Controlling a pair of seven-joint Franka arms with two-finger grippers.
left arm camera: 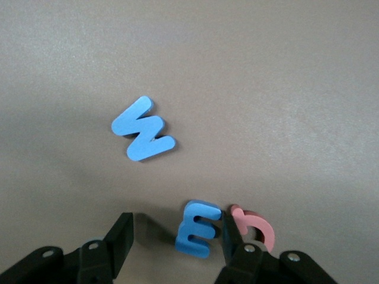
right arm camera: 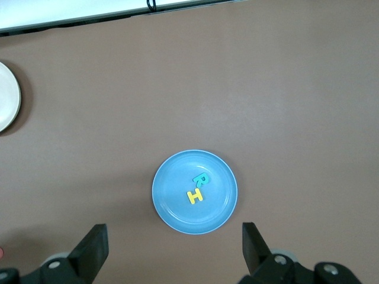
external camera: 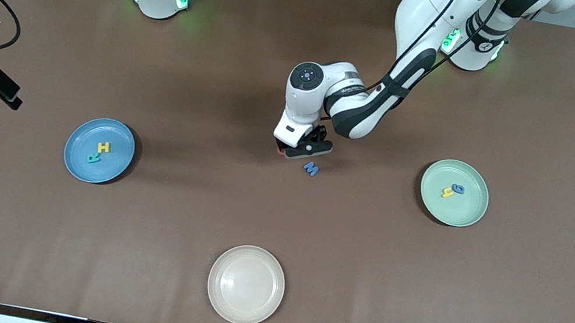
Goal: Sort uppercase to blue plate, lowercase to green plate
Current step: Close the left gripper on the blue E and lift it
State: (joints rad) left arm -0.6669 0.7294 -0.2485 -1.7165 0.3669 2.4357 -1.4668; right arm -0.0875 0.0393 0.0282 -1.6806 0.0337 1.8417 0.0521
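My left gripper [left arm camera: 176,239] is low over the middle of the table [external camera: 277,219], open. A small blue m [left arm camera: 200,228] lies between its fingers, close against one finger [left arm camera: 231,235] and well clear of the other. A red rounded letter [left arm camera: 256,228] lies just outside that finger, partly hidden. The larger blue W/M [left arm camera: 144,137] [external camera: 311,168] lies loose close by. The blue plate [external camera: 82,134] [right arm camera: 172,195] holds a teal R [right arm camera: 200,178] and a yellow H [right arm camera: 195,196]. The green plate [external camera: 459,212] holds a yellow h [external camera: 446,192] and a blue g [external camera: 458,189]. My right gripper [right arm camera: 173,248] [external camera: 4,91] hangs high beside the blue plate, open and empty.
A cream-beige plate [external camera: 245,284] [right arm camera: 6,97] with nothing on it stands near the table's front edge, nearest the front camera. The left arm's forearm [external camera: 375,100] stretches from its base down to the table's middle.
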